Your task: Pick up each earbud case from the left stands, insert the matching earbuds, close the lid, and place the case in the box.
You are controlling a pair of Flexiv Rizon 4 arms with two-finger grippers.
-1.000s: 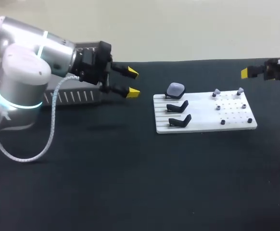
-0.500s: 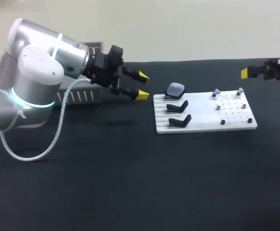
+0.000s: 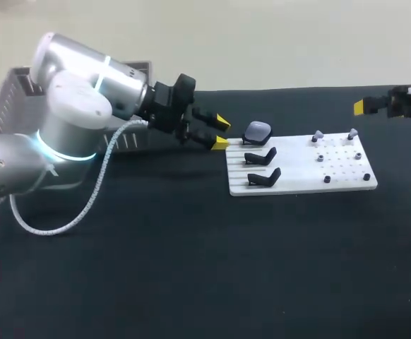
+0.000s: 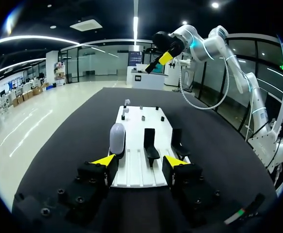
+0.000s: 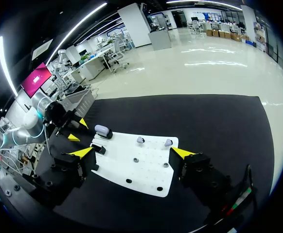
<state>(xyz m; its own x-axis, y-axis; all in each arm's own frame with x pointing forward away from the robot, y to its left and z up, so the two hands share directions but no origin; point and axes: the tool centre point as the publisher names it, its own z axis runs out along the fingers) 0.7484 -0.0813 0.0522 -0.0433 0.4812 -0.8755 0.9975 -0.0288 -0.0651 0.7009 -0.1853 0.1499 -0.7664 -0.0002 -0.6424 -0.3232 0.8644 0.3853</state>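
Note:
A pale lavender earbud case (image 3: 257, 131) rests on the rearmost of three black stands at the left end of a white board (image 3: 347, 185). The other two stands (image 3: 260, 156) carry nothing. Two small earbuds (image 3: 318, 135) sit on pegs at the board's far side. My left gripper (image 3: 219, 132) hovers at the board's left edge, open, with nothing between its fingers. In the left wrist view the case (image 4: 117, 138) lies just ahead of the left gripper (image 4: 140, 161), nearer one finger. My right gripper (image 5: 132, 153) hangs open, high off the board's right end, with the case (image 5: 101, 129) far ahead.
A grey slatted box (image 3: 22, 83) stands at the back left, mostly hidden behind my left arm. Several small dark pegs dot the right half of the board (image 5: 146, 177). Dark tabletop stretches in front of the board.
My left arm has swung right, bringing its gripper from well left of the board to the board's left edge, and its fingers have drawn somewhat closer together. The right arm has not moved.

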